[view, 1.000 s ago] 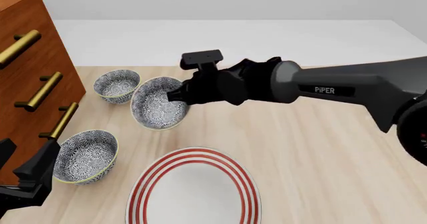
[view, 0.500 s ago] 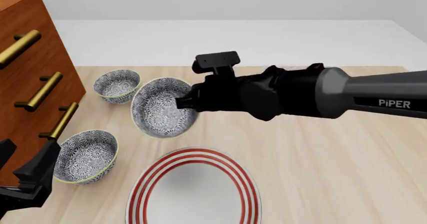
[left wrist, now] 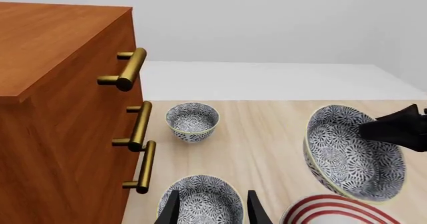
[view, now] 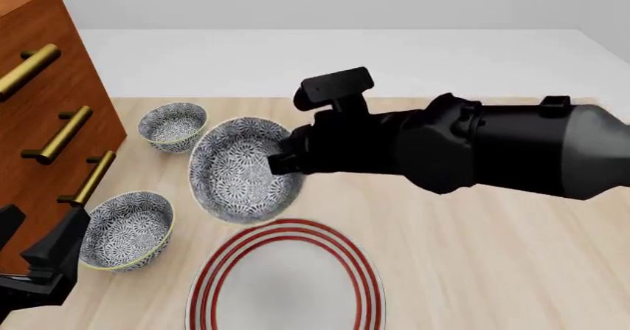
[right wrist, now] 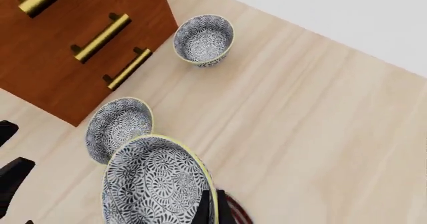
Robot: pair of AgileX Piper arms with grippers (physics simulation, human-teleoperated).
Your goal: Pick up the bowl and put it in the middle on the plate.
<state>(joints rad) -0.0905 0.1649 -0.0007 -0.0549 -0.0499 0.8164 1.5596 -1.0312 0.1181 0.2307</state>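
Surface: we see a pale wooden table (view: pixel 473 256), wooden drawer chest (view: pixel 40 86) at left, white wall behind.
Right gripper (view: pixel 280 156): pinching the bowl (view: pixel 236 171) rim, tilted, just beyond the plate (view: pixel 285 278).
Left gripper (left wrist: pixel 210 211): spread.

The right arm (view: pixel 492 149) is glossy black to dark grey, with thick rounded housings and a boxy black camera block (view: pixel 335 88) on top near the wrist. The left gripper (view: pixel 44 260) is matte black and angular, with thin pointed fingers (left wrist: pixel 170 210).

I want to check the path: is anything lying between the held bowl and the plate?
No. In the front view the bowl, gripped at its rim by the right gripper, hangs tilted just beyond the plate; nothing lies between them.
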